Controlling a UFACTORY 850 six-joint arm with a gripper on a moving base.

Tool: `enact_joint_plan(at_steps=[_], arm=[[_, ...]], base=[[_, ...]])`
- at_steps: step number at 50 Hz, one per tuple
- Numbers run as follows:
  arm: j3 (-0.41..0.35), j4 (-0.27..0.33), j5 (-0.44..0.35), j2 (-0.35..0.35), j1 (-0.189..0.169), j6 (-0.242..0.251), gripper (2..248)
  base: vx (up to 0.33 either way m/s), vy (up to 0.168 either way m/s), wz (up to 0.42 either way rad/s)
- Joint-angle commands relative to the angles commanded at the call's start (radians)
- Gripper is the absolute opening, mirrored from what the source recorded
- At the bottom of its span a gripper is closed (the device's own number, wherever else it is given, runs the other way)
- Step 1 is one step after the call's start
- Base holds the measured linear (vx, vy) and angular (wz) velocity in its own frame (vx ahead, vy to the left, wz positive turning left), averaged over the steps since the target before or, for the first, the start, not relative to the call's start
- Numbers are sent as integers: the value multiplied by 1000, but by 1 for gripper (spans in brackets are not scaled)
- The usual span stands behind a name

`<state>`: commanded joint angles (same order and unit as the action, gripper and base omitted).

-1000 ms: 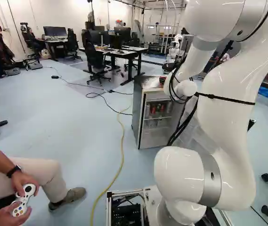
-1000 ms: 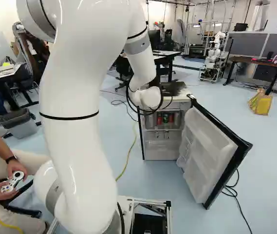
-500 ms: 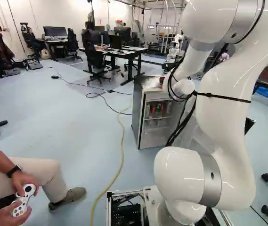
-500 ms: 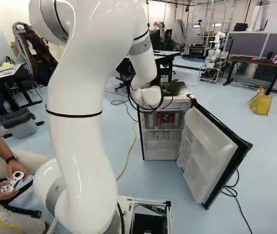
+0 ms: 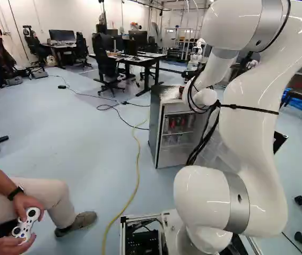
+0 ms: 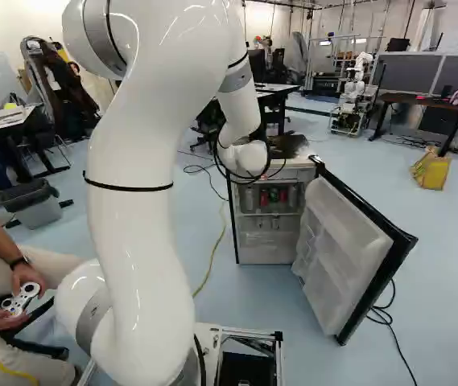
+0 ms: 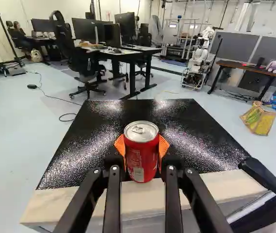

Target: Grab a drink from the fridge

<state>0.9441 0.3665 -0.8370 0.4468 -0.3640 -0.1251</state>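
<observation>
At the left of the right base view, a bin (image 6: 37, 201) sits on the floor, well apart from the job. Next comes the big white arm (image 6: 144, 209). It goes up, then bends over, and its far end is by the top of the fridge. A yellow cord (image 5: 137, 175) lies on the floor between the arm's foot and the fridge (image 5: 156, 127).

The wrist view shows the drink best. It is a red can (image 7: 142, 153), and it is upright, out over the front part of the fridge top (image 7: 89, 150). The pincer (image 7: 141, 146) is clamped on it, with an orange pad (image 7: 164, 147) hugging each side. I can't tell if the can's bottom touches the top or hangs just over it.

More cans (image 6: 274, 195) sit inside the fridge, up high. To the right of them, the door (image 6: 345, 261) stands wide open.

I think the grab part is done, and the job now looks like taking the drink away. The next move should keep the squeeze snug, lift a bit so the can does not scrape, and bring it back to the base. It should go slowly and keep the can upright. The arm could bump the open door, or the can could slip if the squeeze is too soft.
</observation>
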Motion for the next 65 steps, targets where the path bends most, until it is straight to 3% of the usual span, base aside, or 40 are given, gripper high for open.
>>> enact_joint_plan(at_steps=[12,13,17,18,23,24,28,29,33,34,65], arm=[[0,0,0,0,0,0,91],[0,0,0,0,0,0,119],[0,0,0,0,0,0,119],[0,0,0,0,0,0,152],[0,0,0,0,0,0,152],[0,0,0,0,0,0,187],[0,0,0,0,0,0,187],[0,0,0,0,0,0,224],[-4,0,0,-3,0,0,224],[-6,0,0,-5,0,0,247],[-173,0,0,-152,-12,0,247]], base=[[0,0,0],[0,0,0],[0,0,0],[0,0,0],[0,0,0],[0,0,0],[0,0,0],[0,0,0],[0,0,0],[0,0,0],[0,0,0]])
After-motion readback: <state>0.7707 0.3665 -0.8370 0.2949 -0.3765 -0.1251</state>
